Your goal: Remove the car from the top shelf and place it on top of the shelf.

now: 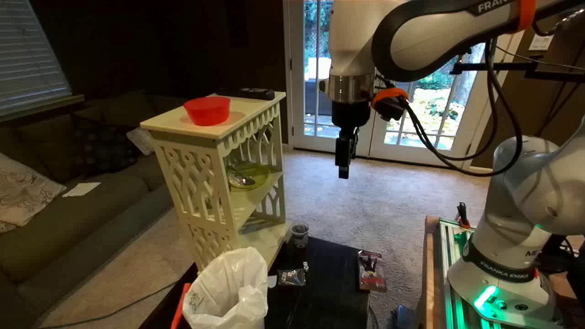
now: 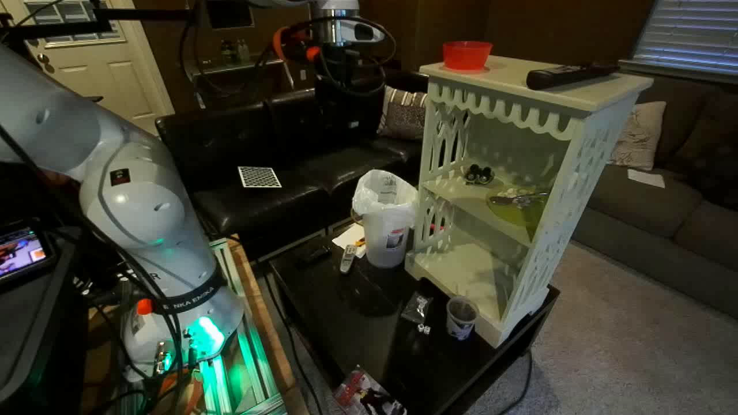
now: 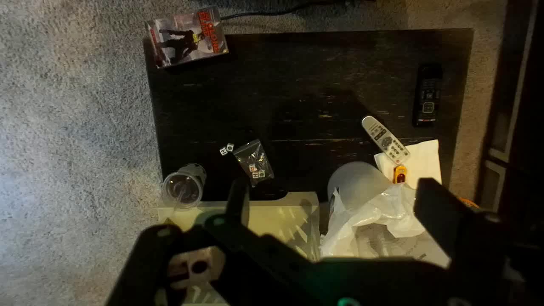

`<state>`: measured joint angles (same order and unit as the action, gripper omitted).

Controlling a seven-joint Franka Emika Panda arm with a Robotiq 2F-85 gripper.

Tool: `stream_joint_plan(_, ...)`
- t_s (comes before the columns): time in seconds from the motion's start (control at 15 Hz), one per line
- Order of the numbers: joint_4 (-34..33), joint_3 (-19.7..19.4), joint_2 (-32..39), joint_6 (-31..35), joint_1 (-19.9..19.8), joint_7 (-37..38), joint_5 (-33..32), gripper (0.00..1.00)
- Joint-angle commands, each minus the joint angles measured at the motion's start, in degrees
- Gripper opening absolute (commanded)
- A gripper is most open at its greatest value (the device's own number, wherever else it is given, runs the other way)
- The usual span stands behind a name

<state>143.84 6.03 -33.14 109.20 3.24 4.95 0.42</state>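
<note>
The cream-white shelf (image 1: 192, 183) with lattice sides stands on a black table; it also shows in an exterior view (image 2: 562, 230) and partly in the wrist view (image 3: 272, 212). A small dark thing with round black wheels, apparently the car (image 2: 479, 174), sits on the upper inner shelf, near the side by the bin. The car is hidden in the view from the lattice side, and I cannot make it out in the wrist view. My gripper (image 1: 343, 171) hangs in the air, pointing down, apart from the shelf. In the wrist view the gripper (image 3: 333, 187) is open and empty.
A red bowl (image 1: 208, 111) and a dark remote (image 2: 568, 75) lie on the shelf's top. A green plate (image 2: 516, 204) with utensils shares the upper inner shelf. A bag-lined bin (image 2: 387, 225) and a cup (image 2: 462, 316) stand beside the shelf on the black table (image 2: 351, 305).
</note>
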Motion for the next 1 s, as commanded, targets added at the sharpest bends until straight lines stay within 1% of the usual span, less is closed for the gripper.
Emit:
stream_joint_plan(0.0, -0.10, -0.22, 0.04, -0.12, 0.27, 0.12, -0.13, 1.00)
stream_joint_plan(0.4, -0.10, -0.22, 0.04, -0.12, 0.27, 0.12, -0.13, 1.00)
stream_joint_plan(0.47, 0.38, -0.50, -0.01, 1.85, 1.07, -0.85, 1.11, 1.00)
stream_joint_plan(0.6, 1.82, -0.19, 0.53, 9.80, 1.17, -0.24, 1.15, 1.00)
stream_joint_plan(0.67, 2.79, -0.89, 1.11, 14.89, 1.85, -1.31, 2.38, 1.00)
stream_joint_plan(0.73, 3.72, -1.17, 1.47, 19.94, 1.71, -0.35, 3.17, 1.00)
stream_joint_plan(0.93, 7.51, -3.41, 3.02, 34.38, 1.75, -1.85, 5.65, 1.00)
